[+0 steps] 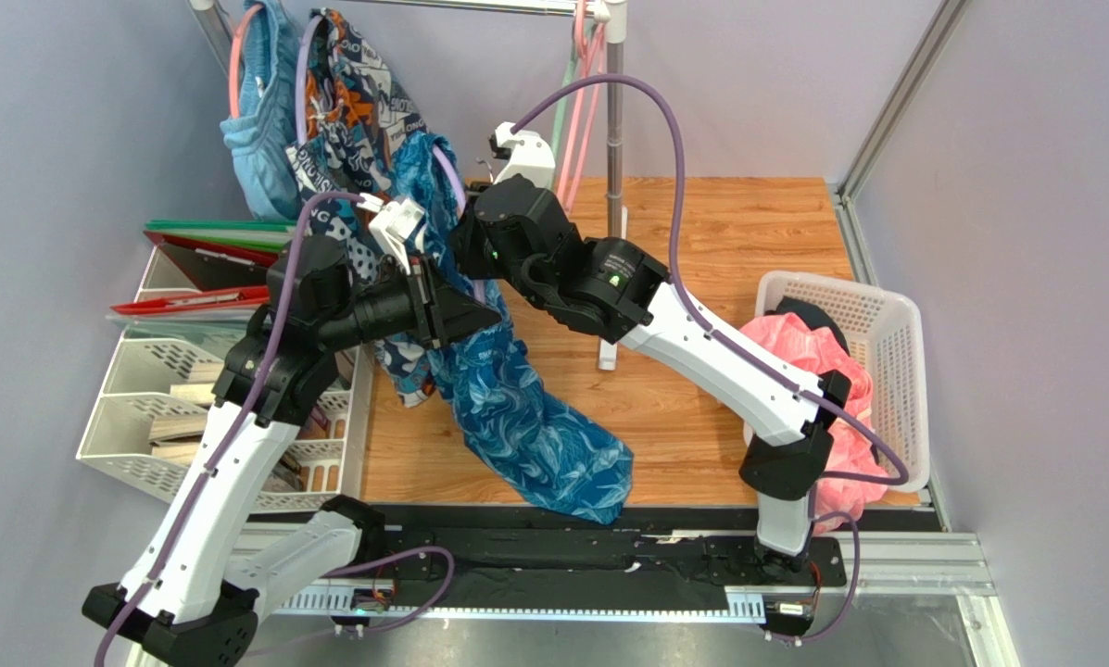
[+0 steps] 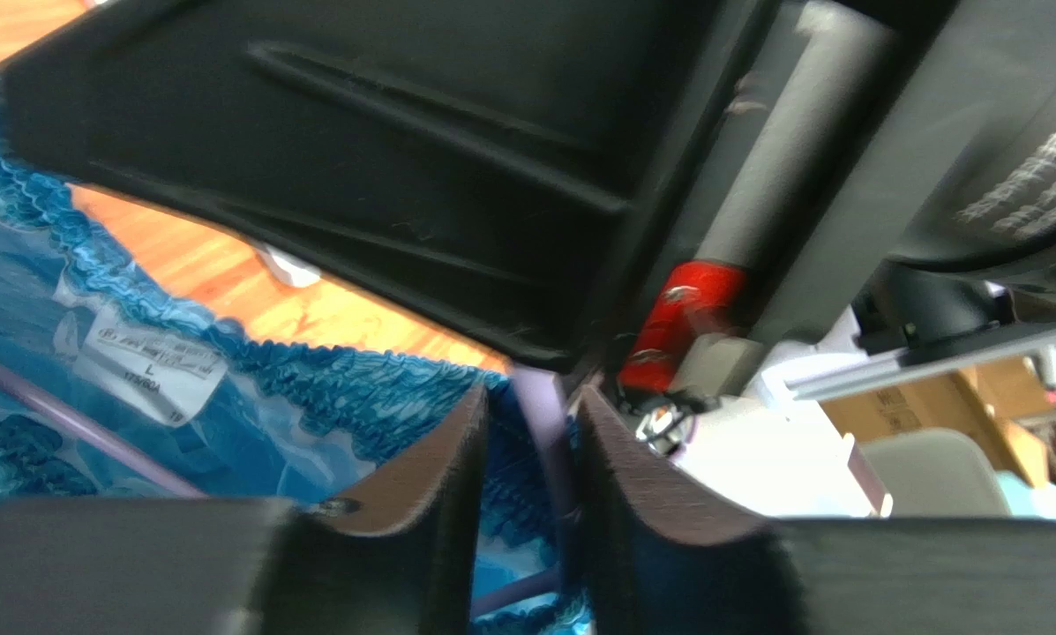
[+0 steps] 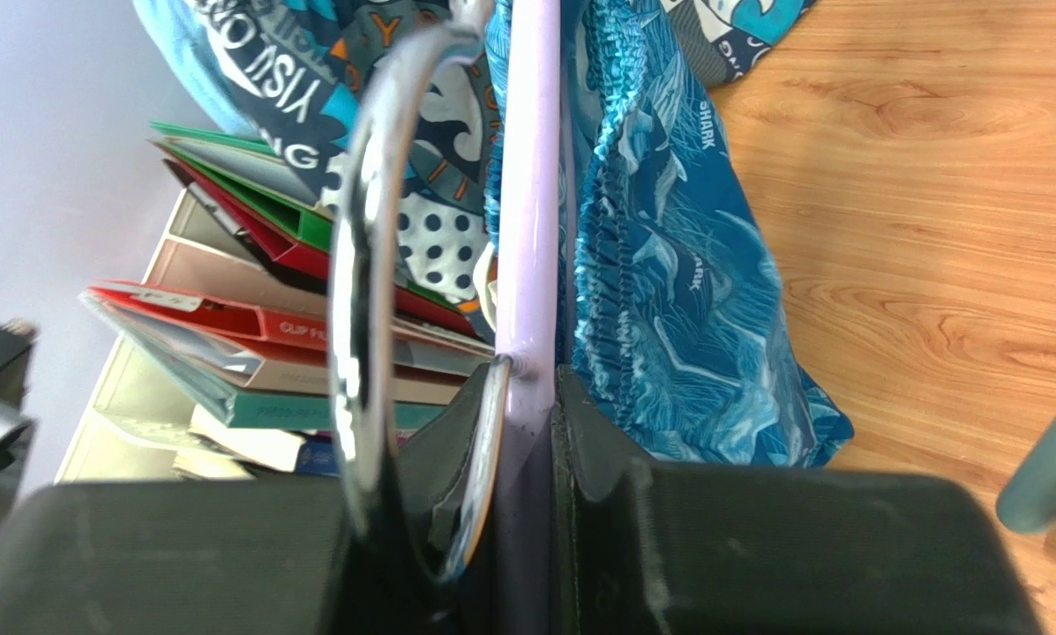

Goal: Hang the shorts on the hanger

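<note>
The shorts [image 1: 518, 403], blue-teal with a pale leafy print, hang over the wooden floor from the lavender hanger, which is mostly hidden in the top view. My right gripper [image 1: 462, 250] is shut on the hanger [image 3: 530, 199] at its neck, beside the silver hook [image 3: 361, 238]; the shorts [image 3: 666, 265] drape just right of it. My left gripper [image 1: 487, 317] is closed narrowly on the ruffled waistband of the shorts [image 2: 361, 384], with a hanger arm [image 2: 546, 423] running between its fingers. The white label [image 2: 149, 360] shows inside the waistband.
A clothes rack at the back holds the navy cartoon-print garment [image 1: 358, 97], light blue shorts [image 1: 254, 132] and pink hangers [image 1: 581, 125]; its pole [image 1: 613, 181] stands behind my grippers. White file trays [image 1: 142, 403] with folders [image 1: 212, 257] stand left. A white basket [image 1: 887, 320] of pink cloth stands right.
</note>
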`<state>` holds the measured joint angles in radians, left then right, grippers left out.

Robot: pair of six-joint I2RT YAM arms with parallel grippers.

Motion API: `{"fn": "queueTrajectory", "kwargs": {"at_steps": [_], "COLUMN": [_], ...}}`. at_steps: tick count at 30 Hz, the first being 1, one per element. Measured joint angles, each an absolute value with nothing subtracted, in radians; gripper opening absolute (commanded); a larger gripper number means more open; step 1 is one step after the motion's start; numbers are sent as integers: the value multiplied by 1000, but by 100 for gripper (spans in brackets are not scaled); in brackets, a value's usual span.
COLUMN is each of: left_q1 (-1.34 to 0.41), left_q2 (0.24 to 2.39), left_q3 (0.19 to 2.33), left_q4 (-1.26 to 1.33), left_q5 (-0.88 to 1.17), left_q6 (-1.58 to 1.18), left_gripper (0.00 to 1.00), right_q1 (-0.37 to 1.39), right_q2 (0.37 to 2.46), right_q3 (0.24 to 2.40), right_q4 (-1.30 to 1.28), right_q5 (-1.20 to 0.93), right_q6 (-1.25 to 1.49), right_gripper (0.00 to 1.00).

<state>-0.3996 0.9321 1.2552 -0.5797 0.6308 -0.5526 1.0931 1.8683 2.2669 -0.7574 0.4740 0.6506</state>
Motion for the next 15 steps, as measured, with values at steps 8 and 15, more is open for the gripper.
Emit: {"fn": "queueTrajectory", "kwargs": {"at_steps": [8, 15], "left_q1": [-387, -340], "left_q2": [935, 958], "left_q3": [1260, 1273], "left_q4": [-594, -548], "left_q5": [628, 760], "left_q6": [-626, -747], "left_gripper": [0, 0], "right_q1": [1094, 1095], "right_q2": [1880, 1848], "right_q3": [2267, 2246], "right_q4": [-726, -640], "right_q5": [492, 505], "right_q6": [624, 542], "right_gripper": [34, 89]}}
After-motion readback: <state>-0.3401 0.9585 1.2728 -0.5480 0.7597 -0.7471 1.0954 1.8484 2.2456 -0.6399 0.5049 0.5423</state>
